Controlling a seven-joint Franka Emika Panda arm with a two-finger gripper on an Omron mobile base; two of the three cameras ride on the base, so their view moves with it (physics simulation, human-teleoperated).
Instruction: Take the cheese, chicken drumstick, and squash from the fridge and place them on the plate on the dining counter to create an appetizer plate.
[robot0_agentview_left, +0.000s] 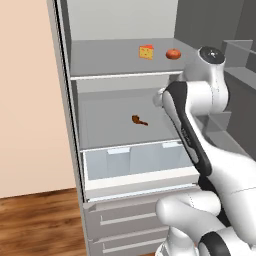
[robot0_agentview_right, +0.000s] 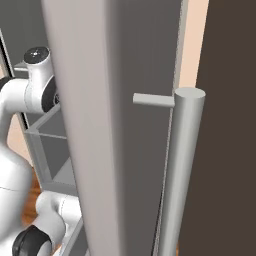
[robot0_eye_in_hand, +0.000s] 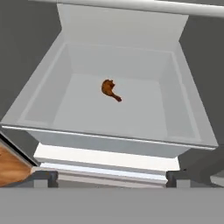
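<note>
we stood at the open fridge (robot0_agentview_left: 75, 150), claw (robot0_eye_in_hand: 112, 177) spread and empty.
the chicken drumstick (robot0_eye_in_hand: 110, 89) lay alone on the middle shelf; the cheese (robot0_agentview_left: 146, 51) and the squash (robot0_agentview_left: 173, 54) sat near each other on the shelf above.

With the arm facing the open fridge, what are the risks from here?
1. The tiny dark brown chicken drumstick lies near the middle of its grey shelf; a deep reach may knock the shelf edge.
2. It is very small, so the open fingers may close beside it.
3. The yellow cheese wedge and round red-orange squash sit close together.
</note>
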